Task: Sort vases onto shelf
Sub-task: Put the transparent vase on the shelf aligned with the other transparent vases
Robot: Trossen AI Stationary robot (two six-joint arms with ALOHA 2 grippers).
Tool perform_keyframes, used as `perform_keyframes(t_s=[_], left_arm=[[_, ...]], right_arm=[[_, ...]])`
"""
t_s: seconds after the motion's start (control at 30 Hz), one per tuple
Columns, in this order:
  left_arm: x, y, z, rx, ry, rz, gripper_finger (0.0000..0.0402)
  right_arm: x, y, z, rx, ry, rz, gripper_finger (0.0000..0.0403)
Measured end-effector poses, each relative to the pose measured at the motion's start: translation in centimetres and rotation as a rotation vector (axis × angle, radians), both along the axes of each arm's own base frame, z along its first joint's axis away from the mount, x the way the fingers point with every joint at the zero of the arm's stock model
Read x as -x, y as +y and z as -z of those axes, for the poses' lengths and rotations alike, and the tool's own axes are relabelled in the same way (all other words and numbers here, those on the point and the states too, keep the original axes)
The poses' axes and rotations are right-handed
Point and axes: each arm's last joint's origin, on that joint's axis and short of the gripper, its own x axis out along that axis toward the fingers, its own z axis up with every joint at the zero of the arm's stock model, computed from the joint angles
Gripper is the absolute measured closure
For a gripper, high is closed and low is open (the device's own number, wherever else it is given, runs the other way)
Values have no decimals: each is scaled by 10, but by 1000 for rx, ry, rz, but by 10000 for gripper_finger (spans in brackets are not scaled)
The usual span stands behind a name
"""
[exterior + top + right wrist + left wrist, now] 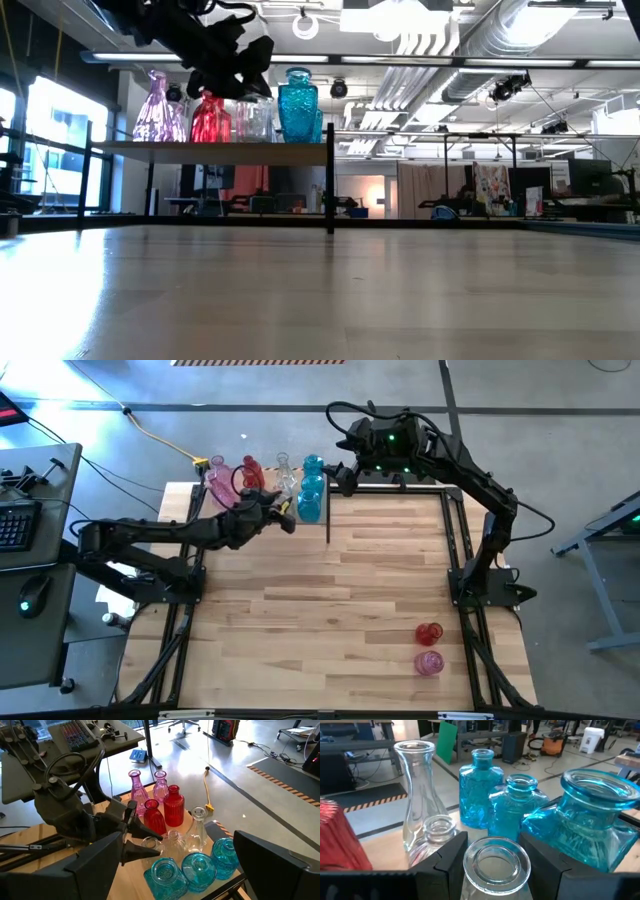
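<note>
Glass crowds the shelf (pixel 215 152): the left gripper (pixel 496 851), jaws either side of a clear vase's (pixel 496 861) neck and apparently clamping it, could knock the touching blue vases (pixel 520 810), while the right gripper (pixel 170 870) hovers wide open above.

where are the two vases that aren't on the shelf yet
In the high view, a red vase and a pink vase sit side by side on the tabletop, near its front right corner.
</note>
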Motion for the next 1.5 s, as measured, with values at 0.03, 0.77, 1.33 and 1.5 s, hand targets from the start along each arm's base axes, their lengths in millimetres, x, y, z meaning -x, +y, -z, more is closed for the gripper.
perform_keyframes(t_s=[0.03,0.77,1.33,1.5], left_arm=[[-1,0,0,-1,-3,0,250],[0,0,-1,-25,19,-9,250],[1,0,2,-11,36,-21,249],[1,2,2,-4,30,-21,237]], right_arm=[[0,0,0,0,0,0,41],[0,0,0,0,0,0,41],[0,0,0,0,0,0,41],[0,0,0,0,0,0,41]])
